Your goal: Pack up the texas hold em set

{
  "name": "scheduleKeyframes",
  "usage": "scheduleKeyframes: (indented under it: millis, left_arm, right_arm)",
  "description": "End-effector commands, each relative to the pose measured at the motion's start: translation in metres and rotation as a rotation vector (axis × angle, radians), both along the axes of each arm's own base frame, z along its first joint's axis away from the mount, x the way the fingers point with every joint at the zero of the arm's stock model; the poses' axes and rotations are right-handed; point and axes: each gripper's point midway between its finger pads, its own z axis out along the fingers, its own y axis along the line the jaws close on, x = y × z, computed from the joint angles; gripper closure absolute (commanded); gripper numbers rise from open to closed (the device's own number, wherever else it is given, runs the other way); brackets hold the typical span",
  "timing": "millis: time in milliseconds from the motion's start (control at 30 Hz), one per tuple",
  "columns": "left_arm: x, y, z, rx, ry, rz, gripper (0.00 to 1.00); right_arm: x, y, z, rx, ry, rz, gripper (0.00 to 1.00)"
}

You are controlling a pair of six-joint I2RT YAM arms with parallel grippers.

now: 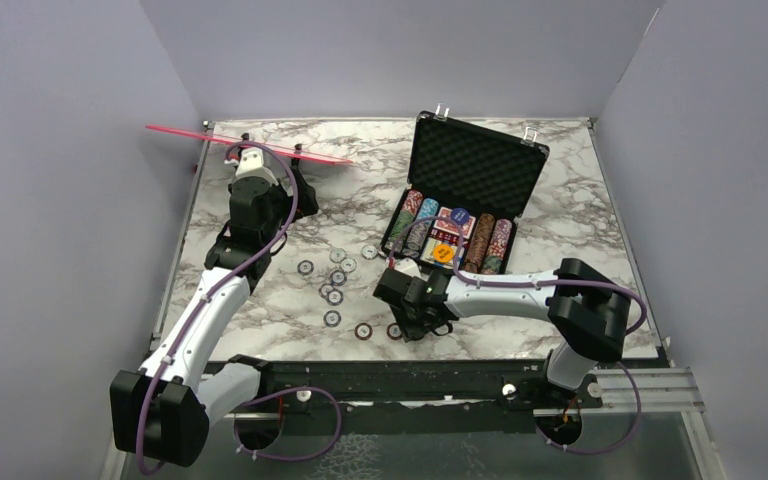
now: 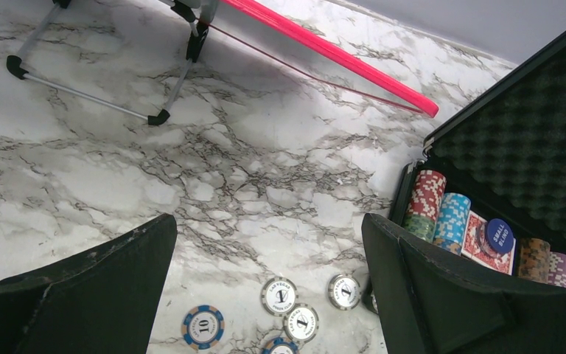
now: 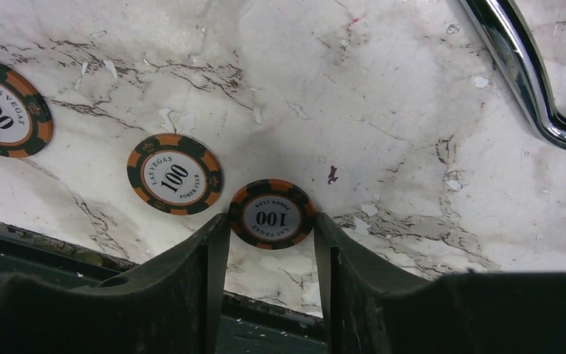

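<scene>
Ten or so loose chips (image 1: 335,280) lie on the marble table (image 1: 590,230), left of and in front of the briefcase (image 1: 475,165). You've got one more in the right gripper (image 3: 271,221): an orange-and-black 100 chip (image 3: 271,210), a finger against each side of its rim, close to the table's near edge. Can't tell whether it's off the surface. A second 100 chip (image 3: 175,173) lies just to its left, clear of the fingers, and a third (image 3: 4,110) further left. The chrome handle (image 3: 516,66) of the case shows near the chip in the right wrist view. The briefcase sits right of centre, toward the back. It is open, with the foam-lined lid raised toward the back wall and the handle side facing the arms. Its long axis runs roughly left-right, skewed so the right end sits a bit nearer you. The chip rows (image 1: 455,240) inside run across that axis, front to back, side by side. A blue SMALL BLIND button (image 2: 499,236) rests on a red card deck (image 2: 477,236) between them. Your left gripper (image 2: 269,221) is released, jaws spread fully wide with nothing between them. It hangs over the back-left of the table, near the pink strip (image 2: 324,48) on its wire legs (image 2: 81,88), well apart from the case.
</scene>
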Motion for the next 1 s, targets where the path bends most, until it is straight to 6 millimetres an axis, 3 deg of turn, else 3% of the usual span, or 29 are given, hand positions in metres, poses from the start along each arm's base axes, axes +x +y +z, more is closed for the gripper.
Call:
scheduleKeyframes:
  millis: [0, 267, 633, 967]
  left_arm:
    - [0.003, 0.001, 0.000, -0.003, -0.008, 0.005, 0.01]
    - [0.002, 0.003, 0.000, 0.004, -0.007, 0.014, 0.01]
    - [0.001, 0.012, 0.004, 0.040, -0.009, 0.046, 0.01]
    - [0.001, 0.011, 0.007, 0.039, -0.012, 0.043, 0.01]
  right_arm:
    - [-0.002, -0.011, -0.021, -0.063, 0.010, -0.009, 0.53]
    - [-0.006, -0.011, -0.025, -0.110, 0.056, 0.036, 0.43]
    - [-0.008, -0.017, -0.030, -0.155, 0.141, 0.098, 0.54]
    - [0.013, -0.001, 0.018, -0.069, 0.026, 0.039, 0.54]
